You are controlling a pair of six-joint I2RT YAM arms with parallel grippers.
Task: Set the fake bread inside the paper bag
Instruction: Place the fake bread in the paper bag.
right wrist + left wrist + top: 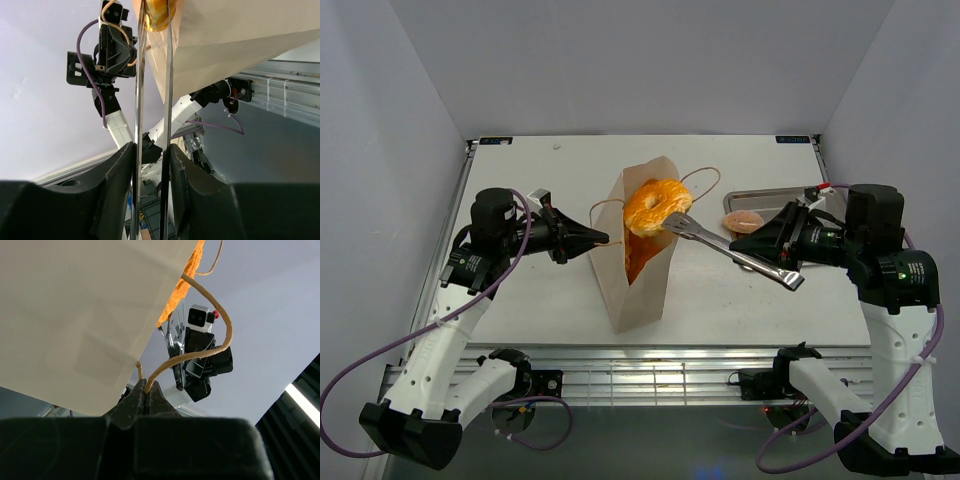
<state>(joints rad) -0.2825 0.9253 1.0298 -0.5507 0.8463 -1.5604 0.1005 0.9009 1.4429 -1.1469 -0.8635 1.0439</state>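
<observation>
Right gripper (775, 248) (151, 161): clamped on the handle end of a pair of metal tongs, one finger pressed against the outside of each arm. It hangs over the table to the right of the bag.
Tongs (740, 252) (139, 90): they reach left from the gripper to the bag's mouth. The two arms run close together without touching, and their tips sit either side of the ring bun's lower right edge.
Ring bun (637, 213): golden-orange, held at the top opening of the bag and partly above its rim. The hole faces the overhead camera.
Paper bag (640, 290) (75, 315) (240, 35): tan, standing upright at the middle of the table with its mouth open. An orange surface shows inside below the bun, but it is unclear which pastry it is.
Left gripper (600, 240) (146, 392): jaws together, pinched on the bag's left cord handle, just left of the bag.
Cord handle (200, 354): a brown loop drawn leftward from the bag's rim into the closed fingertips.
Second loop (705, 176): arcs off the far right side of the bag, with nothing holding it.
Pink bun (742, 221): round, lying at the left end of the tray, right of the bag and apart from it.
Tray (775, 196): shallow and silver, on the far right part of the table, partly hidden behind the right arm.
Table (540, 290): white, carrying the bag and the tray.
</observation>
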